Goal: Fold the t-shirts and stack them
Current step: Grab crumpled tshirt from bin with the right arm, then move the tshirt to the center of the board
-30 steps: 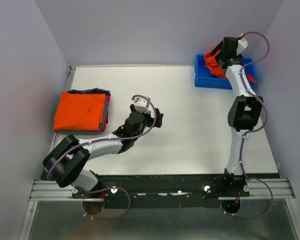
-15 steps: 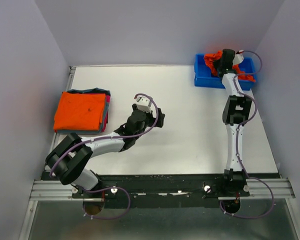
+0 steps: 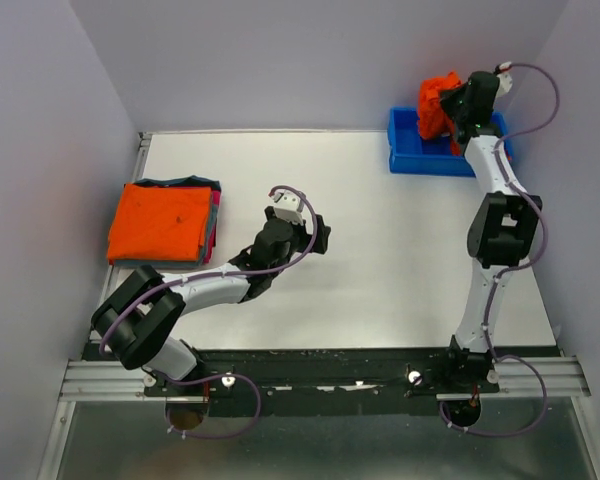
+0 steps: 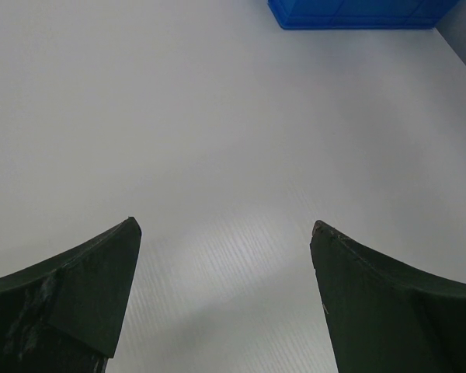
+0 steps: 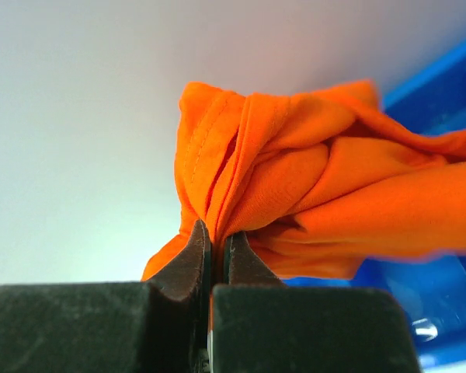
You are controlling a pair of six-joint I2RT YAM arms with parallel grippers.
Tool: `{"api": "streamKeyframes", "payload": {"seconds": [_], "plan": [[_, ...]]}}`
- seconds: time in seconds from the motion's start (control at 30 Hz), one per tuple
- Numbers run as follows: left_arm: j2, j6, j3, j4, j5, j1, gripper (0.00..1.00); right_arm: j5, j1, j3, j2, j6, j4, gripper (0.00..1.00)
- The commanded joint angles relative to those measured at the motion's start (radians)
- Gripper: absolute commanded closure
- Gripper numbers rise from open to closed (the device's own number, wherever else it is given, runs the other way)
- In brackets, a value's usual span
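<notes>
A bunched orange t-shirt [image 3: 438, 103] [image 5: 311, 186] hangs above the blue bin [image 3: 410, 158], pinched in my right gripper [image 3: 454, 108] [image 5: 216, 231], which is shut on a fold of it. A stack of folded t-shirts [image 3: 162, 223], orange on top with teal and pink-red edges showing, lies at the table's left. My left gripper [image 3: 320, 236] [image 4: 221, 233] hovers over the bare middle of the table, wide open with nothing between its fingers.
The blue bin [image 4: 357, 12] sits at the back right corner of the white table [image 3: 380, 260]. Grey walls close in on the left, back and right. A black rail [image 3: 320, 370] runs along the near edge.
My right gripper has shut on the orange t-shirt in the bin and lifted it up above the bin. The left arm has barely moved.
</notes>
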Motion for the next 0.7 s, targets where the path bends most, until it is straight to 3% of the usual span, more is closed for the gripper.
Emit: {"api": "streamKeyframes", "payload": {"seconds": [0.0,0.3,0.43,0.5,0.53,0.57,0.6,0.67], "plan": [[-0.007,0.006,0.017,-0.008,0.000,-0.006,0.01,-0.096,0.035,-0.133,-0.287,-0.178,0.082,0.99],[-0.043,0.008,-0.005,-0.006,-0.050,-0.006,0.01,-0.266,0.180,-0.507,-0.786,-0.365,0.039,0.99],[-0.075,0.013,-0.017,-0.011,-0.083,-0.005,0.01,-0.317,0.197,-0.659,-0.958,-0.315,-0.034,0.97],[-0.097,0.014,-0.025,-0.019,-0.102,-0.006,0.01,-0.291,0.197,-0.738,-1.016,-0.293,-0.083,0.42],[-0.105,0.013,-0.026,-0.028,-0.108,-0.005,0.01,-0.283,0.197,-0.771,-1.036,-0.283,-0.126,0.20],[-0.115,0.003,-0.025,-0.051,-0.120,-0.005,0.01,-0.274,0.197,-0.803,-1.053,-0.287,-0.163,0.10],[-0.128,-0.003,-0.020,-0.074,-0.129,-0.005,0.01,-0.274,0.199,-0.835,-1.062,-0.293,-0.194,0.09],[-0.161,-0.036,-0.003,-0.171,-0.166,-0.006,0.01,-0.294,0.199,-0.910,-1.095,-0.305,-0.237,0.13]]}}
